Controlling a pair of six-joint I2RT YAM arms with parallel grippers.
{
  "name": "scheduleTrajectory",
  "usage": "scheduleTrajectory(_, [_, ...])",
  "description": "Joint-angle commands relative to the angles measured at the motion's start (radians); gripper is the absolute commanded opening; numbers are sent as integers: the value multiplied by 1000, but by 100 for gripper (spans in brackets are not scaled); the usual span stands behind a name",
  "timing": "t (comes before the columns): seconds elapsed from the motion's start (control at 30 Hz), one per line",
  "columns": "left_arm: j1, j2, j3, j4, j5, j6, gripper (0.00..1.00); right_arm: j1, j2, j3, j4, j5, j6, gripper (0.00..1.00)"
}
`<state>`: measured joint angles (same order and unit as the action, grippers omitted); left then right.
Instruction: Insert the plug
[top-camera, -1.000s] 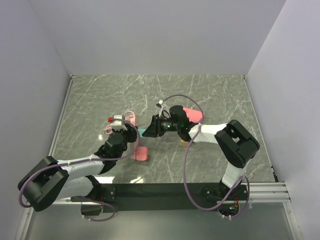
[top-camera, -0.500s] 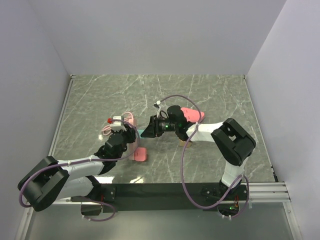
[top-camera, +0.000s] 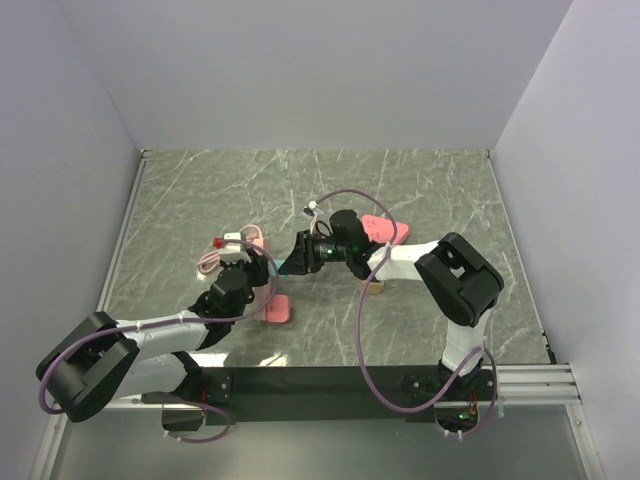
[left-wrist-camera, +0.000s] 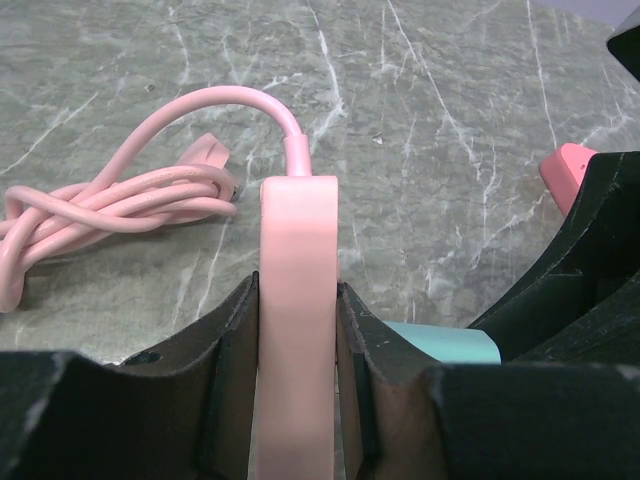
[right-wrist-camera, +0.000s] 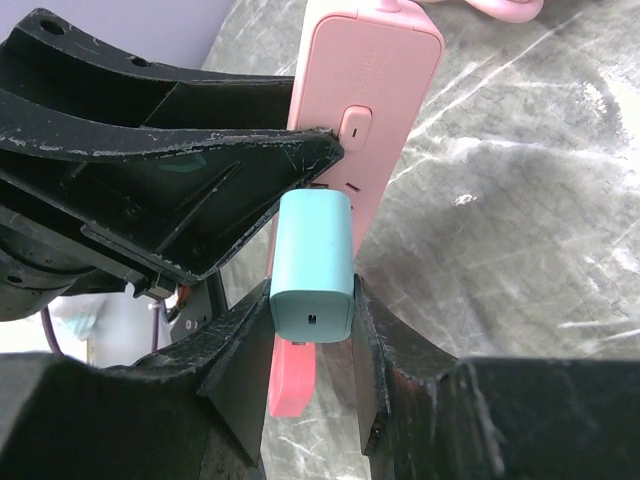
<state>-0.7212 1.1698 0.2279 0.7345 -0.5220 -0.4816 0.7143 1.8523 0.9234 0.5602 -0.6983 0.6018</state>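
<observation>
Teal plug (right-wrist-camera: 312, 250) grasped by right end effector (right-wrist-camera: 311, 305), shifted left toward pink strip (left-wrist-camera: 297, 230) clenched in left end effector (left-wrist-camera: 297, 335)

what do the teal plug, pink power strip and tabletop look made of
The teal plug is likely moulded plastic, matte, with rounded edges and even colour. The pink power strip is probably smooth hard plastic with a soft sheen; its button looks moulded in. The tabletop looks like grey-green marble with white veins, possibly a printed laminate.

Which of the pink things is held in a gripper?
The pink power strip with the cable, clamped by the left gripper; one other pink piece is plugged into it, the other lies on the table.
</observation>
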Motion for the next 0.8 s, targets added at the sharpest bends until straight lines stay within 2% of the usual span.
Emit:
scheduleTrajectory(0.0, [-52,-29,39,292,168,-80,1,45,54,49,10,79,-14,0])
scheduleTrajectory(0.77, [-55,-19,34,321,180,-98,1,74,140,134,14,57,10,0])
